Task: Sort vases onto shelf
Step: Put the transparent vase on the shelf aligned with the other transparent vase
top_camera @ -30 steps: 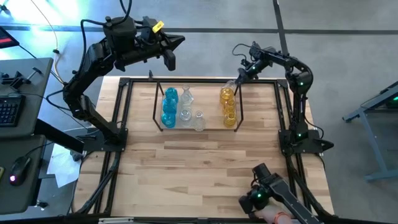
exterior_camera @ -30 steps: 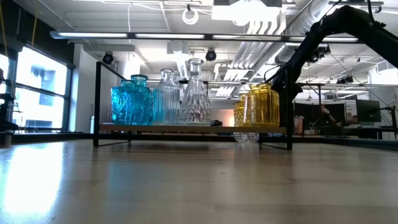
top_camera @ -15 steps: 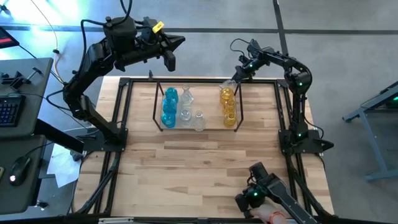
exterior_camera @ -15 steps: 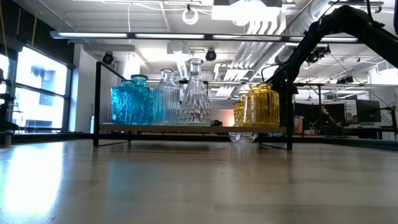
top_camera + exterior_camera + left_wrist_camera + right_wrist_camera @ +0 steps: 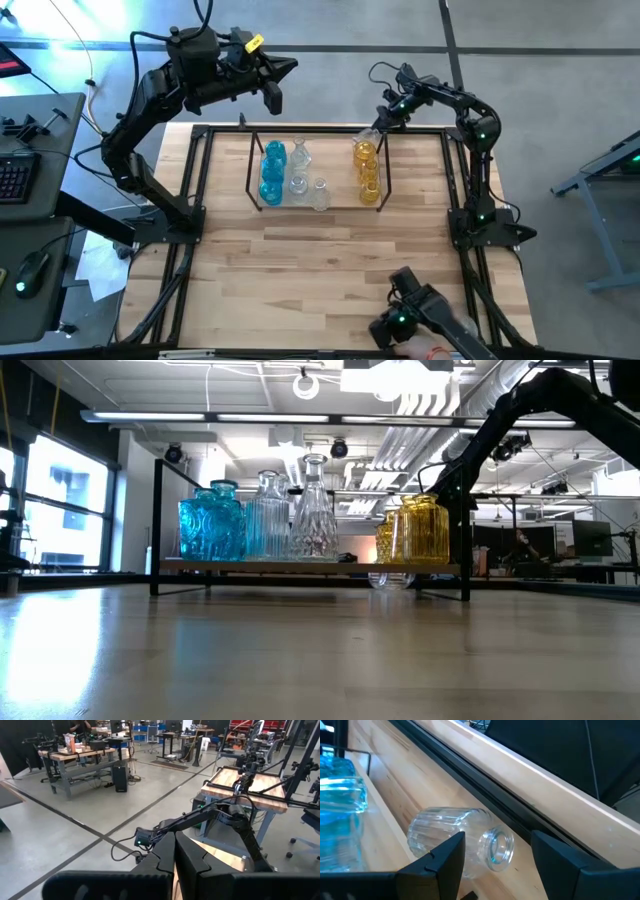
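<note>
High view: right gripper (image 5: pixel 378 124) sits at the far right corner of the shelf (image 5: pixel 254 178), over a clear vase (image 5: pixel 367 134) lying beside the amber vases (image 5: pixel 367 170); blue vases (image 5: pixel 272 170) and other clear ones stand to the left. Left gripper (image 5: pixel 272 82) is parked beyond the desk (image 5: pixel 300 250) at far left, fingers pressed together. Low view: the toppled vase (image 5: pixel 390 577) shows low behind the amber group (image 5: pixel 415 530), on the desk rather than on the shelf floor, as far as I can tell. Right wrist view: fingers spread either side of the fallen vase (image 5: pixel 462 842), mouth toward the camera, not yet touching. Risk: a round ribbed body on its side likely rolls if one finger (image 5: pixel 445 860) lands first, or slips out when pinched near the mouth. Room is tight: black desk frame rail (image 5: pixel 485 802) on the far side, shelf rod and amber vases on the near side; a wide swing could knock those over. Open desk lies nearer.
</note>
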